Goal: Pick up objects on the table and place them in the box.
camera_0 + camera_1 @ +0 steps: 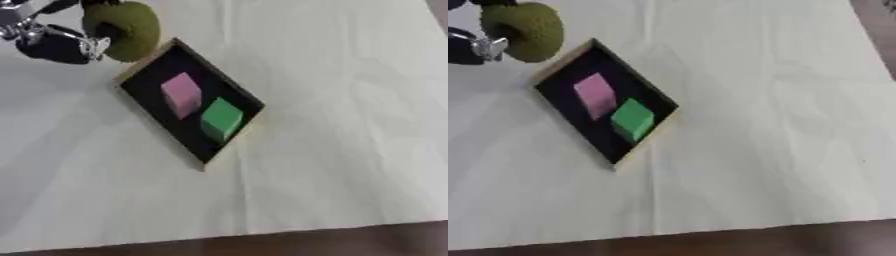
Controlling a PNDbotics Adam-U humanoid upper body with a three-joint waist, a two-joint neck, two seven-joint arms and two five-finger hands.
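Running along the near edge of both views is a dark brown strip, the table (350, 242) edge showing below a white cloth (350, 125) that covers the rest of the surface; the cloth carries faint creases and lies askew in the frame. Farther in, left of centre, sits the box (140, 97), a shallow rectangular tray with a black inside and a pale wooden rim, turned diagonally so one corner points toward the near side. Two cubes rest inside it: a green cube (220, 119) toward the nearer end and a pink cube (182, 93) just beyond it, the two just beside each other, whether touching cannot be told. Beyond the far corner of the box, at the upper left, an olive-green ball-like object (131, 30) is held up, its lower edge close to the box rim in the views. Left hand (52, 42), black with silver parts, comes in from the upper left corner and lies against the ball's left side, dark fingers (66, 6) at its top and pressing into its side, so it appears curled round the ball and holding it. Right hand shows in neither view.
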